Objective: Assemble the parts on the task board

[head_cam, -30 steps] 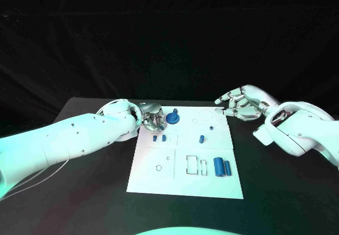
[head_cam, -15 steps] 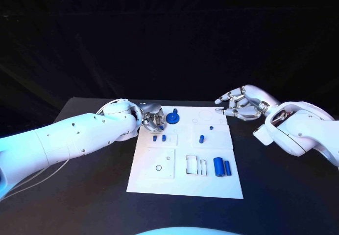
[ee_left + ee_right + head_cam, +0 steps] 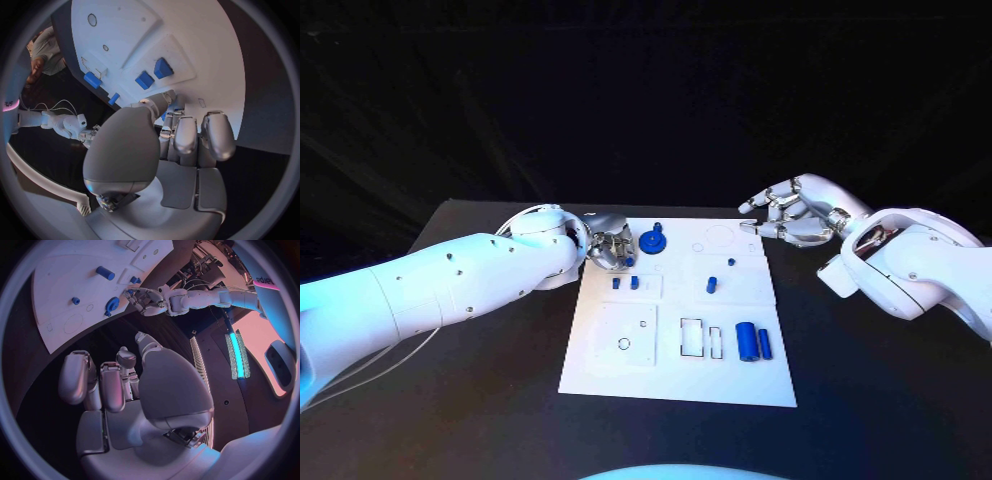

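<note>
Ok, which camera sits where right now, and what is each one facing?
Head view: on the robot's head, looking down at the white board; both arms come in, left hand and right hand.
Left wrist view: behind the left hand, facing the board and its blue parts.
Right wrist view: behind the right hand, facing the board and the left hand.
All three share the board.

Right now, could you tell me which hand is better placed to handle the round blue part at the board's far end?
Probably left: the left hand sits right beside the round part, while the right hand hovers off the board's far right corner.
</note>
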### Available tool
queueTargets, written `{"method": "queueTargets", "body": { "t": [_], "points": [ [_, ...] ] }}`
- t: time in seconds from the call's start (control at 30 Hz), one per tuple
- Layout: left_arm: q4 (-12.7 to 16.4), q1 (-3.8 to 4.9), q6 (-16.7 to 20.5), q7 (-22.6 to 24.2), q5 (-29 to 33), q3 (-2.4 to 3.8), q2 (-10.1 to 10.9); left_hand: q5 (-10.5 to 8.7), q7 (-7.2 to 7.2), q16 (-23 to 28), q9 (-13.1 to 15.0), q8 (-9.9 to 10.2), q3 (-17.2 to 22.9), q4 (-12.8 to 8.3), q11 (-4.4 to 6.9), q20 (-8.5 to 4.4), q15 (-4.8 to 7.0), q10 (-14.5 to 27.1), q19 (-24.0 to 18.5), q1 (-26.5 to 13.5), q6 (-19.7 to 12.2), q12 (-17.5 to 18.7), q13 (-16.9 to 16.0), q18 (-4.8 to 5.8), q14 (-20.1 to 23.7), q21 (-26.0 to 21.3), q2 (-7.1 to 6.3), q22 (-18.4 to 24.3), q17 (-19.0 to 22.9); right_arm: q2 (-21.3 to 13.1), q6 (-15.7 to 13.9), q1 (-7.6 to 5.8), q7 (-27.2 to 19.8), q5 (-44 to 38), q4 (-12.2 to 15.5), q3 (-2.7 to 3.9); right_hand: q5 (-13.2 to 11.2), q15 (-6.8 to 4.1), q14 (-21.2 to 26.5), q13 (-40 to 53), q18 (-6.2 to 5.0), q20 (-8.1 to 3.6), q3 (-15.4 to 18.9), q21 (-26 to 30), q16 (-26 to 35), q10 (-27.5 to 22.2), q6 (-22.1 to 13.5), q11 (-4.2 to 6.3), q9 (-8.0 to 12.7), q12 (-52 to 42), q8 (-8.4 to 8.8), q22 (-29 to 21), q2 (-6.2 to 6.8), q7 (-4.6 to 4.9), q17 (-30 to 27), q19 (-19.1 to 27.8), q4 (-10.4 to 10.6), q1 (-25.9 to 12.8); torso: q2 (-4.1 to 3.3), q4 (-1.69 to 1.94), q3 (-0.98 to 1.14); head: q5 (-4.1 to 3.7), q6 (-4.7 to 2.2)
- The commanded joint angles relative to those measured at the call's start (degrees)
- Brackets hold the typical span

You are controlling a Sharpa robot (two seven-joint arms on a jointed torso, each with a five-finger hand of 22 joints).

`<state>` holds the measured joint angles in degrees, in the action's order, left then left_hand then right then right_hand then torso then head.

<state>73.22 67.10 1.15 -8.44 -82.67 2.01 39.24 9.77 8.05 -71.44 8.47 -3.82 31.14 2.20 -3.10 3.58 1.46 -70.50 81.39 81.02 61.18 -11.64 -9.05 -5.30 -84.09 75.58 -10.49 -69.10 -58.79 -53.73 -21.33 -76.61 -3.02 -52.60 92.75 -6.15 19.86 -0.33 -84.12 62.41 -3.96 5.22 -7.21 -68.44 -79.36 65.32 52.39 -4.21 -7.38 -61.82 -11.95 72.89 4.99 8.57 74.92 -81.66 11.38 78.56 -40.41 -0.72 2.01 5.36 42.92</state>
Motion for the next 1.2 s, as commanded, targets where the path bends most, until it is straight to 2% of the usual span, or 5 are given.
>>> {"method": "queueTargets", "body": {
  "t": [0.03, 0.57, 0.83, 1.1, 1.2],
  "points": [
    [0.0, 0.00, -1.0, -0.3, -0.3, 0.01, -0.1, -0.17, -0.09, -0.2, -0.1, 0.2, 0.1, -0.3, -0.36, 0.19, -0.24, 0.1, -0.3, -0.6, -0.5, 0.4, -0.1, 0.59, 0.2, -0.2, 0.18, 0.1, 0.0, 0.0, -0.1, 0.01, -0.3, -0.1, 0.0, 0.02, 0.3, -0.31, -2.8, 0.0, -0.86, -0.03, -0.3, -0.1, -0.1, -0.2, 0.2, 0.34, 0.1, -0.2, -0.30, -0.1, -0.23, 0.26, 5.7, 0.0, 0.0, 0.0, -0.03, -0.04, 0.00, 0.06, 0.09],
    [-0.6, 0.07, 3.3, 0.5, 2.2, 0.04, 2.4, -0.16, 0.16, -0.3, -0.9, -0.6, 0.8, -0.7, -0.73, 0.54, -0.58, 0.8, -1.5, -0.5, -1.4, 1.5, -0.3, 0.06, 0.3, -2.0, 0.06, 2.5, 0.5, 0.4, 5.8, 0.01, 6.3, -13.0, -1.2, 0.01, -3.7, -0.16, -0.4, -30.2, -2.75, -0.23, -6.8, 10.2, 10.3, -10.0, 2.8, 0.01, 0.7, 33.6, -0.93, -7.6, 0.72, 0.14, -2.6, 2.7, -1.0, 4.6, 0.07, -0.11, -0.04, -0.54, -0.40],
    [1.6, 0.95, 11.4, 7.0, 26.1, 0.08, 8.1, -0.22, -0.16, 1.3, -0.1, -3.3, 0.4, -2.0, -0.12, 0.19, -0.12, -0.9, -7.0, 0.1, 2.7, -0.8, -2.0, -2.24, 1.6, -10.9, 0.53, 13.5, 3.3, 3.3, 10.1, 0.09, 12.7, -36.2, -3.1, -0.38, -7.4, -0.68, -3.1, -41.9, -0.83, -0.84, -11.7, 1.0, 4.4, -2.9, 7.0, 0.73, 0.7, 45.9, 0.92, -0.3, 2.73, -1.02, 2.1, -1.7, -2.4, 5.2, 0.03, -0.07, -0.04, -3.67, -1.47],
    [7.0, 1.16, 13.9, 14.3, 53.0, 0.06, 11.9, 0.05, 0.00, 3.1, -0.1, -3.4, -0.2, -2.0, -0.18, 0.24, -0.32, 0.2, -9.8, -1.0, 2.3, -1.8, -3.0, -3.29, 3.2, -16.2, 1.06, 19.6, 6.2, 6.8, 10.1, 2.10, 15.7, -46.8, -5.8, -0.64, -7.5, -0.57, -3.2, -44.2, -0.69, -0.77, -12.7, 0.4, 4.0, -2.2, 7.7, 0.47, 0.7, 48.7, 2.02, 0.4, 3.48, -1.12, 2.5, -1.9, -2.8, 4.6, -0.15, 0.00, -0.13, -3.87, -1.91],
    [9.3, 1.16, 13.2, 18.9, 60.7, 0.05, 13.2, 0.05, 0.23, 15.2, -0.2, -3.3, -1.8, -1.2, -0.50, 0.74, -0.79, 1.6, -13.0, -2.7, 1.6, -2.1, -3.3, -4.38, 10.8, -22.1, 1.24, 26.0, 22.8, 8.1, 9.7, 2.77, 16.0, -48.3, -6.8, -0.67, -7.5, -0.36, -3.3, -45.0, -0.62, -0.67, -12.8, 0.1, 3.8, -2.6, 7.5, 0.20, 0.7, 49.8, 2.56, 0.7, 3.88, -0.92, 2.7, -2.0, -2.8, 4.1, -0.14, -0.06, -0.12, -3.77, -1.67]
  ]
}}
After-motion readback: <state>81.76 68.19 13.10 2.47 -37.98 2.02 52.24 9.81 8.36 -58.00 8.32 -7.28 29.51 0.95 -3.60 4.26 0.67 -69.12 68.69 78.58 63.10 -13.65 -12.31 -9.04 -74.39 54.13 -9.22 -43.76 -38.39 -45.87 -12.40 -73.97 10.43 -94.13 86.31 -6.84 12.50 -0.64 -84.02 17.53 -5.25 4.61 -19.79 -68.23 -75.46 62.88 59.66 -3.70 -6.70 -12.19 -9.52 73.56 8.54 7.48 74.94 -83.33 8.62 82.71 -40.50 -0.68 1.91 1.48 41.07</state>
